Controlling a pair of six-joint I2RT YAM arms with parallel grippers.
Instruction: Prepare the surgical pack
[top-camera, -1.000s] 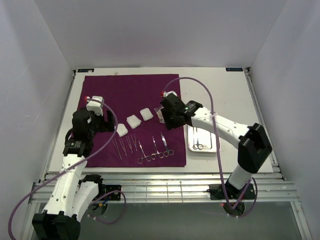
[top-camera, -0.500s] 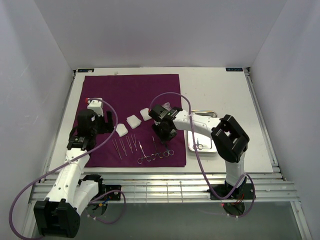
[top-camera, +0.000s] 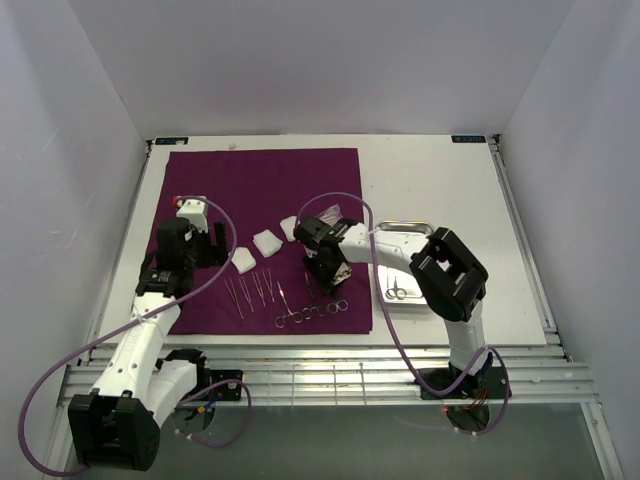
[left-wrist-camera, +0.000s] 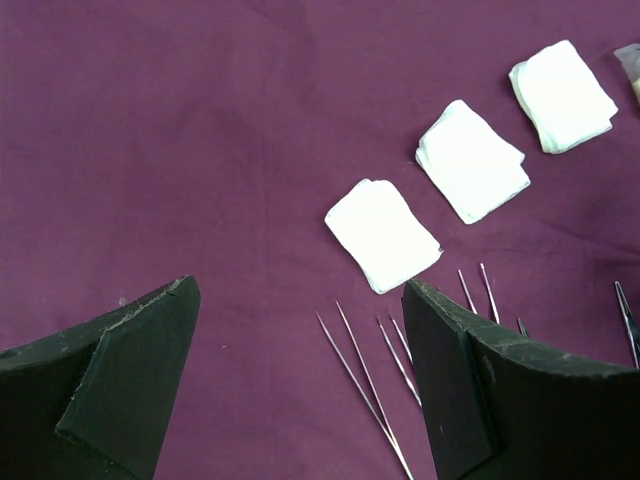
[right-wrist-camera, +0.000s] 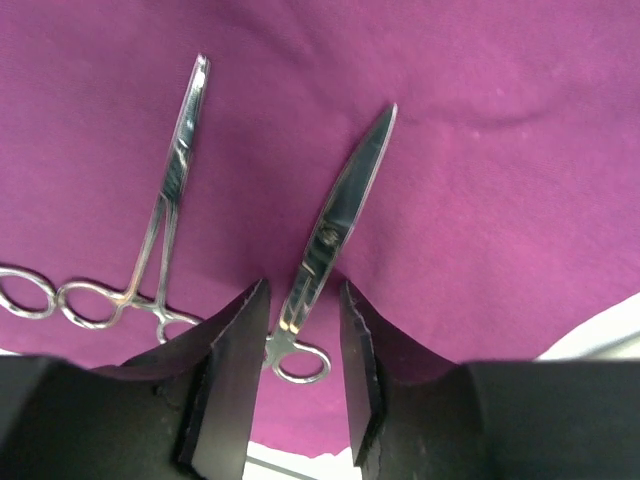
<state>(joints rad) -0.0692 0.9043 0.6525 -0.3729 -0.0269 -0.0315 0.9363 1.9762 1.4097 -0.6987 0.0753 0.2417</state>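
From above, a steel tray (top-camera: 415, 278) is seen on the white table (top-camera: 450, 180), just right of the right pincer (top-camera: 322, 274) and partly covered by that arm. One ringed instrument (top-camera: 397, 291) lies in it. The purple cloth (top-camera: 260, 185) is spread flat under both pincers. Three white pads (top-camera: 267, 242) are laid on it in a slanting row between the left pincer (top-camera: 218, 243) and the right one. A row of steel instruments is set out along the cloth's near part, with tweezers (top-camera: 240, 297) towards the left pincer. The right pincer sits low over this row and hides part of it.

In the left wrist view, the left pincer (left-wrist-camera: 298, 290) is seen with its jaws wide apart and a pair of tweezers on the cloth between them. The three pads are shown ahead of it and to its right, each lying apart from the next. The tweezer tips reach in beside the right jaw, which hides their lower ends.

In the right wrist view, which alone shows what this pincer has, the right pincer (right-wrist-camera: 303, 290) is seen with its jaws drawn close on either side of a pair of scissors (right-wrist-camera: 345, 200). The blades point away and one ring shows between the jaws. Whether the jaws press on the scissors cannot be told. A ringed clamp (right-wrist-camera: 170, 200) lies to the left of the pincer, apart from the scissors.
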